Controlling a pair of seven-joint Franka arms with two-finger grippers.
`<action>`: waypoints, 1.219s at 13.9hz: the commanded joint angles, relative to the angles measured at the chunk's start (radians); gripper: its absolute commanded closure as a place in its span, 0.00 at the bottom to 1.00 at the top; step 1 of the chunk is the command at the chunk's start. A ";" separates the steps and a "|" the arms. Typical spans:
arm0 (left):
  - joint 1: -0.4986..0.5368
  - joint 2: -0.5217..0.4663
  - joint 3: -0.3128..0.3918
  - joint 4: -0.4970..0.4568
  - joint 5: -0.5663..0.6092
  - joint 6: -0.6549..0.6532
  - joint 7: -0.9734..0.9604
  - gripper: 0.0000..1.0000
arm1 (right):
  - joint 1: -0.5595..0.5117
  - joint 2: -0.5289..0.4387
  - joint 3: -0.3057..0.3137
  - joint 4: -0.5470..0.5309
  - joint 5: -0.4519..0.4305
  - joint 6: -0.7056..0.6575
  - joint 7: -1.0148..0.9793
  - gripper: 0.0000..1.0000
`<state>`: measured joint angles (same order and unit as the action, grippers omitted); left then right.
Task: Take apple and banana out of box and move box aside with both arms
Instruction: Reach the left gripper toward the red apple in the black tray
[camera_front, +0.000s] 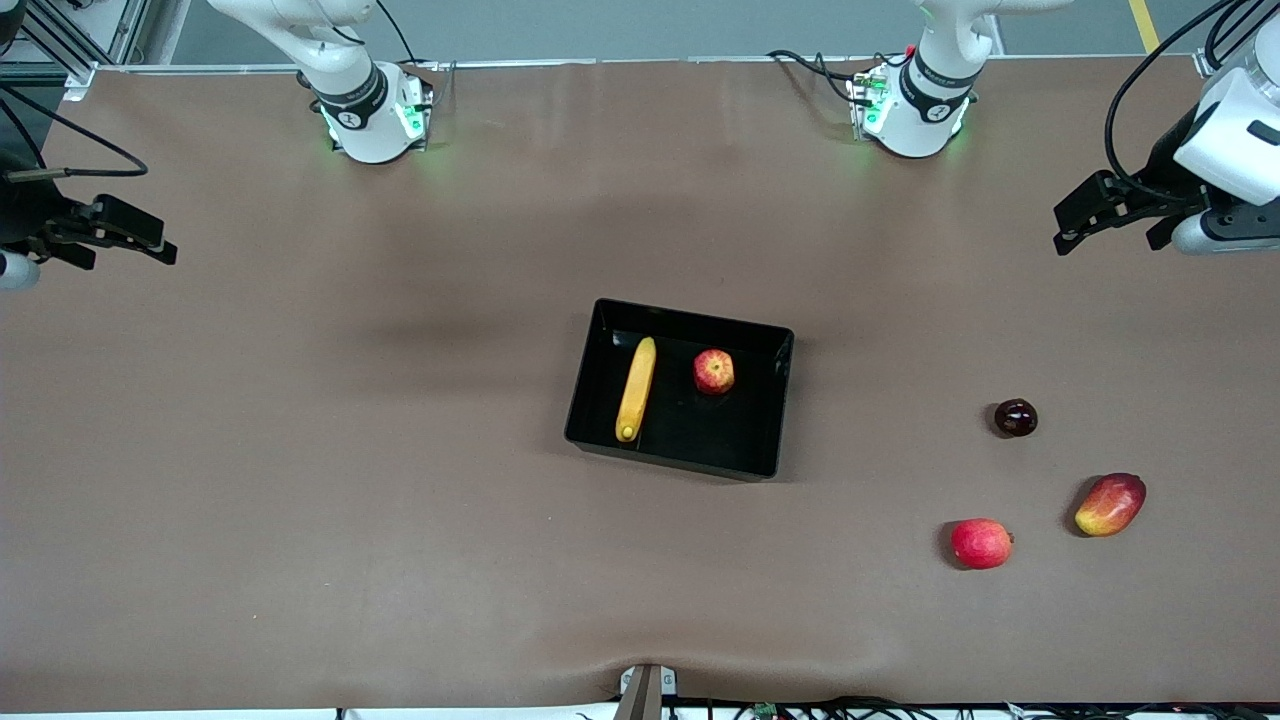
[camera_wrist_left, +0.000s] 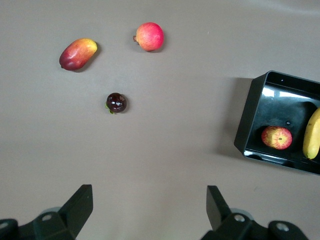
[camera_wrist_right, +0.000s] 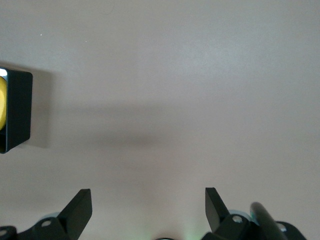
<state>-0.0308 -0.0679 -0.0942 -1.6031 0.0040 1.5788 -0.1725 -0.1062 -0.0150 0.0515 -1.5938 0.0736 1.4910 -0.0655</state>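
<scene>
The black box (camera_front: 778, 400) stands mid-table. In it lie the yellow banana (camera_front: 636, 389) and the streaked red apple (camera_front: 714, 371), side by side and apart. My left gripper (camera_front: 1105, 235) hangs open and empty over the left arm's end of the table. In the left wrist view its own gripper (camera_wrist_left: 149, 202) is over bare table, with the box (camera_wrist_left: 250, 115), apple (camera_wrist_left: 276, 137) and banana (camera_wrist_left: 312, 134) at the edge. My right gripper (camera_front: 120, 250) is open and empty over the right arm's end. The right wrist view shows that gripper (camera_wrist_right: 148, 205) and a box corner (camera_wrist_right: 20, 110).
Three other fruits lie toward the left arm's end: a dark round fruit (camera_front: 1015, 417), an oval red-yellow mango (camera_front: 1110, 504) and a plain red round fruit (camera_front: 981, 543). They also show in the left wrist view.
</scene>
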 joint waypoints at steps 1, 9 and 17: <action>-0.001 0.005 0.002 0.012 -0.009 -0.002 0.022 0.00 | -0.016 0.000 0.010 0.002 0.006 -0.008 0.006 0.00; -0.012 0.203 -0.194 0.011 0.004 0.087 -0.109 0.00 | -0.016 0.000 0.010 0.000 0.006 -0.008 0.006 0.00; -0.286 0.492 -0.229 0.003 0.169 0.352 -0.583 0.00 | -0.016 0.000 0.010 0.000 0.008 -0.008 0.006 0.00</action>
<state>-0.2627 0.3647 -0.3250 -1.6146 0.1236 1.8900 -0.6516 -0.1070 -0.0146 0.0513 -1.5957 0.0736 1.4900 -0.0655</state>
